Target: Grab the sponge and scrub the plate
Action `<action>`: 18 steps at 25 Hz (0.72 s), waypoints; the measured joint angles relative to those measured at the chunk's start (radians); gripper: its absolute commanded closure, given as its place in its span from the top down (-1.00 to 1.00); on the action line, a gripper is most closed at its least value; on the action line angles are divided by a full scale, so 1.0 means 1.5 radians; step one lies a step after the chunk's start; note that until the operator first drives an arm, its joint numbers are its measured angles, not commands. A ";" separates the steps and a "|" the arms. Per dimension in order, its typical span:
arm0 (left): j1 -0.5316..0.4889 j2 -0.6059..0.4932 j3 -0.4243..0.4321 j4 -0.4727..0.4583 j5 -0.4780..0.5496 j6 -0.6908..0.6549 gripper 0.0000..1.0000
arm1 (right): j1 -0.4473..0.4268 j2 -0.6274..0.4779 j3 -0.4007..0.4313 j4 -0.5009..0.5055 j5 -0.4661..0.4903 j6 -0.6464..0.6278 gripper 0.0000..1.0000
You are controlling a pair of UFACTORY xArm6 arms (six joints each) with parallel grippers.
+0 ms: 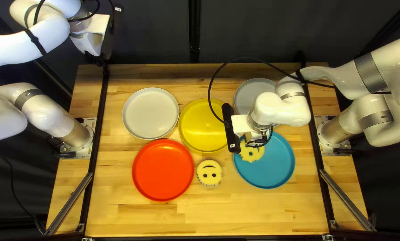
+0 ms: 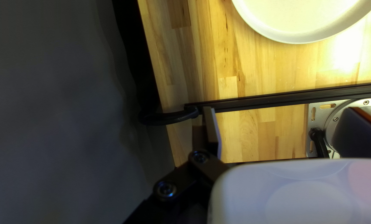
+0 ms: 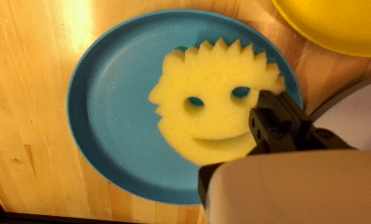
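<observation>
Sponge, yellow, round, foam, spiky-edged, with two cut-out eyes and a curved mouth (image 3: 212, 120): one, within the rim of the round blue plate (image 1: 271, 172), towards the side nearest the round yellow plate (image 1: 202, 129). Whether it touched the blue surface could not be told.

Right gripper, black (image 1: 255, 135): one, above the blue plate, reaching in front of part of that sponge in its wrist view. Whether it was open, closed or gripping the sponge could not be told.

Left gripper, black (image 1: 101, 62): one, raised near the table's far left corner, well apart from both sponges. It was open, its own pale housing hiding part of it.

Second sponge, yellow, round, likewise with a face and toothed edge (image 1: 209, 168): one, on the light wooden table (image 1: 200, 214), between the round red-orange plate (image 1: 163, 169) and the blue one.

Further plates: one round, off-white (image 1: 150, 113), left of the yellow; one round, grey (image 1: 249, 91), beyond the blue, partly hidden by the right arm (image 1: 282, 107).

Rail, straight, black (image 1: 99, 120): one, along the table's left side.
</observation>
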 measured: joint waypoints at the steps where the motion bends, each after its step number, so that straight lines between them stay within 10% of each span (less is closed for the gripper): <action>1: 0.000 0.000 0.000 0.000 0.000 0.000 1.00 | 0.000 0.000 0.000 0.000 0.000 0.000 -1.00; 18: 0.000 0.000 0.000 0.000 0.000 0.000 1.00 | 0.077 0.059 0.021 -0.028 -0.085 0.081 -1.00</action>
